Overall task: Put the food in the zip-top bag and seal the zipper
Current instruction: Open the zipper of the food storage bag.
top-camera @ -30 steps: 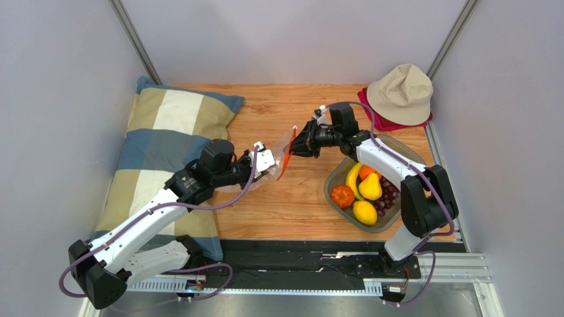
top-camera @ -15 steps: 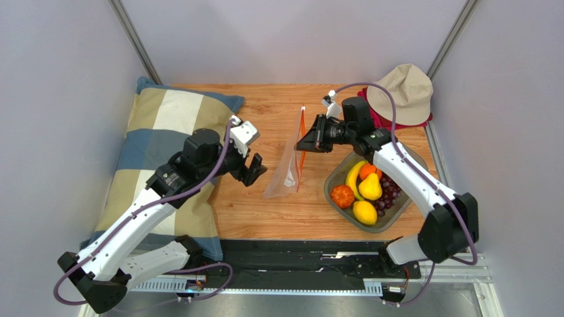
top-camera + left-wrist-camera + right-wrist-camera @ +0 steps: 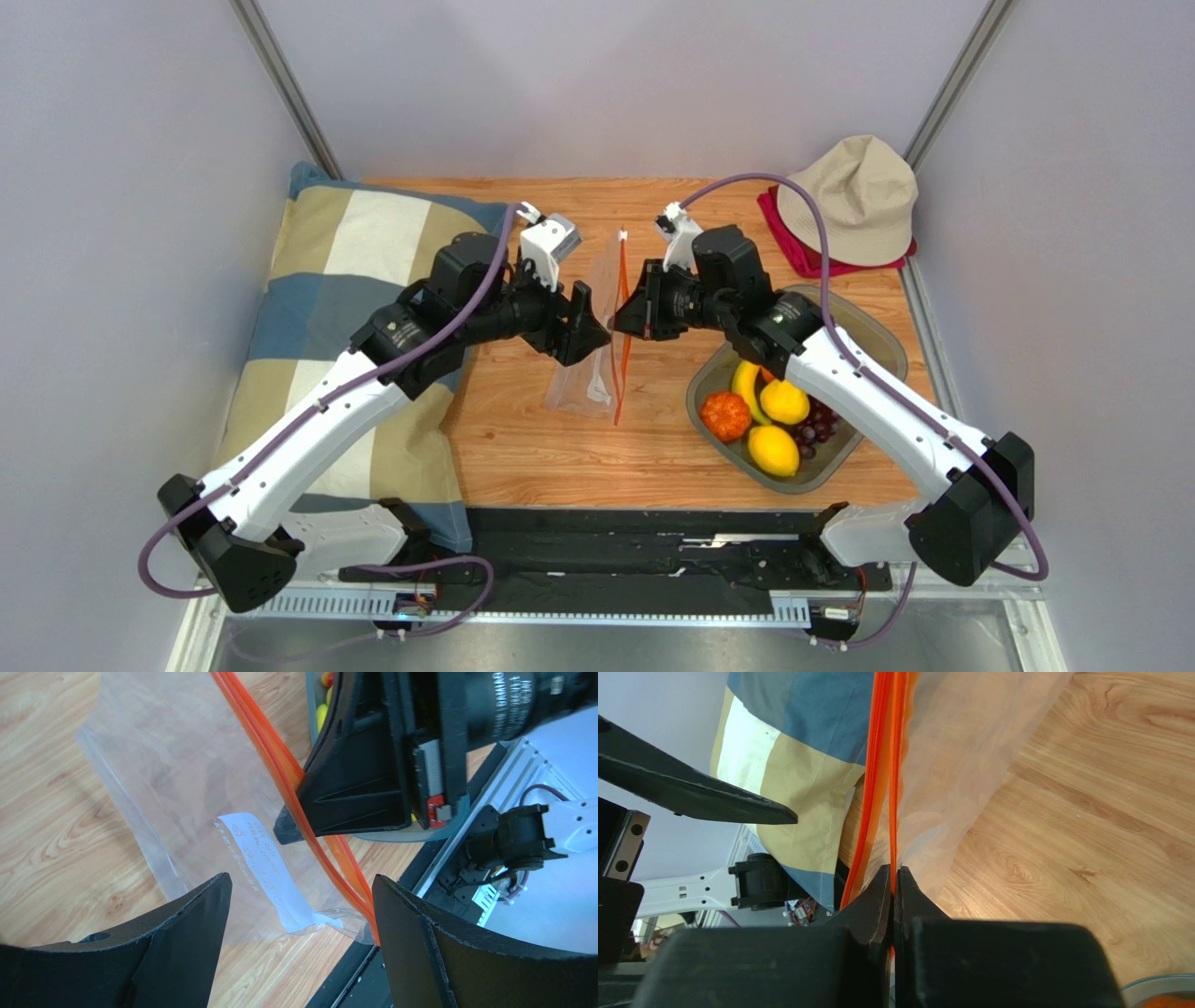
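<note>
Bright, even light falls from overhead; shadows on the worktop (image 3: 561, 462) are faint and soft. The top view is sharp edge to edge. In both wrist views the near black pincer fingers (image 3: 175, 952) look slightly soft, and the bag (image 3: 161, 763) carries a mild sheen.

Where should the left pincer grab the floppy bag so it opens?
Probably the bag wall just beside the orange zipper, coming from the left. The right pincer pinches the zipper, so the bag hangs with that side facing the open left pincer.
</note>
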You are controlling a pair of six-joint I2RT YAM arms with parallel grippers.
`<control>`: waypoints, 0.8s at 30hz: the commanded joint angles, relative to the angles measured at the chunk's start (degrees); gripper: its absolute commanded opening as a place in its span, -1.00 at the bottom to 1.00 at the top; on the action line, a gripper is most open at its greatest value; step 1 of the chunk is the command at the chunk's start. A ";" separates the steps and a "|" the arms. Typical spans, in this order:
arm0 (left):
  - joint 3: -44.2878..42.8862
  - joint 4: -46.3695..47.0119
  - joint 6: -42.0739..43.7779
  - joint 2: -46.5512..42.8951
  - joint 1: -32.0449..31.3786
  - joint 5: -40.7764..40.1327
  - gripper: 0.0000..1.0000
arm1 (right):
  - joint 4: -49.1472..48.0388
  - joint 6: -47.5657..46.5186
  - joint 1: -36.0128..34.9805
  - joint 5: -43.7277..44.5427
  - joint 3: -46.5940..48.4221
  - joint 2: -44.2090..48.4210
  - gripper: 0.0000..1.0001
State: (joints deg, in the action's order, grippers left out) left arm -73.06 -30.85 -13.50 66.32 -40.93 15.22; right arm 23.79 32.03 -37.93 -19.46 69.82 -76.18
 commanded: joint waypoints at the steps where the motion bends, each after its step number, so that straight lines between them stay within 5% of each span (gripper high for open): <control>1: -1.03 -0.53 -2.94 1.61 -0.29 -2.31 0.64 | -1.03 -1.89 -1.53 4.08 3.39 -0.19 -1.00; 19: 3.18 0.35 -3.65 5.48 -0.29 -9.67 0.22 | -1.82 -2.24 -4.69 4.52 4.97 -2.83 -1.00; 24: 3.45 -0.87 -3.99 5.40 1.28 -11.36 -0.40 | 0.20 -2.67 -5.05 5.05 4.53 -2.83 -1.00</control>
State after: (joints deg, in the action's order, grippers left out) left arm -69.67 -31.73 -17.28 72.01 -40.99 6.81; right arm 23.99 30.48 -42.17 -14.98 71.85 -79.37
